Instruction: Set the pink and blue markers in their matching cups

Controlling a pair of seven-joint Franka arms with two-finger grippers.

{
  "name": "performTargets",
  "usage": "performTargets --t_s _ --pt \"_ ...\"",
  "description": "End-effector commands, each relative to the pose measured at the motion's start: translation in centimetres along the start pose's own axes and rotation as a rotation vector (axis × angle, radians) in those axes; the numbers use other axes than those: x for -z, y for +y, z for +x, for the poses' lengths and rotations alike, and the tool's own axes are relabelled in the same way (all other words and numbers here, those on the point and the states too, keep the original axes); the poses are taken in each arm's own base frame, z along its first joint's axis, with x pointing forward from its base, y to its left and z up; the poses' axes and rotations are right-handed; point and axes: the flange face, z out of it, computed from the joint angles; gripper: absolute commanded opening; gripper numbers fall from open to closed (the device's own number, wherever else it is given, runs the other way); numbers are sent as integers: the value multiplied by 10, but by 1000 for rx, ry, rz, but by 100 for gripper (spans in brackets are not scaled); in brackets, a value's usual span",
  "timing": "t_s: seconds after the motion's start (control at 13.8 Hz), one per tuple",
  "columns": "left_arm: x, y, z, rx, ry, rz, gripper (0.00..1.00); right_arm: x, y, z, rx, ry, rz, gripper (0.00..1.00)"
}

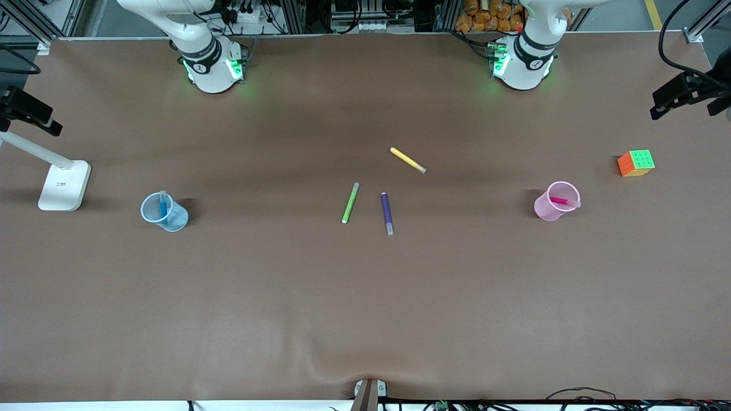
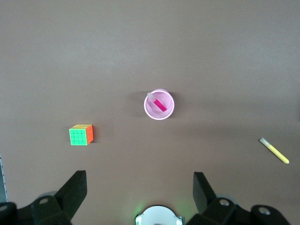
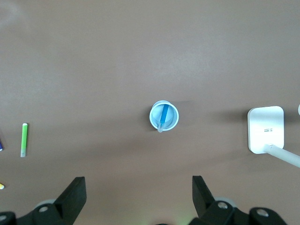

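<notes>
Each marker stands in its cup, three pens lie between.

The blue marker (image 1: 163, 205) leans in its cup (image 1: 165, 213) toward the right arm's end, beside a lamp base (image 1: 65, 185); the pink marker (image 1: 562, 201) in its cup (image 1: 555, 201) toward the left arm's end, near a cube (image 1: 635, 163).

You have open brown tabletop (image 1: 365, 308) all along the edge nearest the front camera. The table's middle is cluttered by a lime-green pen (image 1: 350, 202), a purple pen (image 1: 387, 213) beside it and a yellow pen (image 1: 408, 160) nearer the robots' edge. Toward the left arm's end stand a translucent pink cup (image 1: 555, 202) and a multicoloured puzzle cube (image 1: 635, 163); toward the right arm's end, a translucent blue cup (image 1: 165, 212) and a white lamp base (image 1: 64, 186).
</notes>
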Motion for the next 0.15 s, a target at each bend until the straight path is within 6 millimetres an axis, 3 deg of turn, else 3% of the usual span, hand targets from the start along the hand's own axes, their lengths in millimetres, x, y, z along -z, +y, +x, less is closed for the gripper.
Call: performTargets --t_s 0.0,0.07 --pt "11 5 -9 -14 29 -39 100 3 0 0 9 0 2 100" --pt "11 6 -9 -14 30 -39 100 2 0 0 7 -3 2 100"
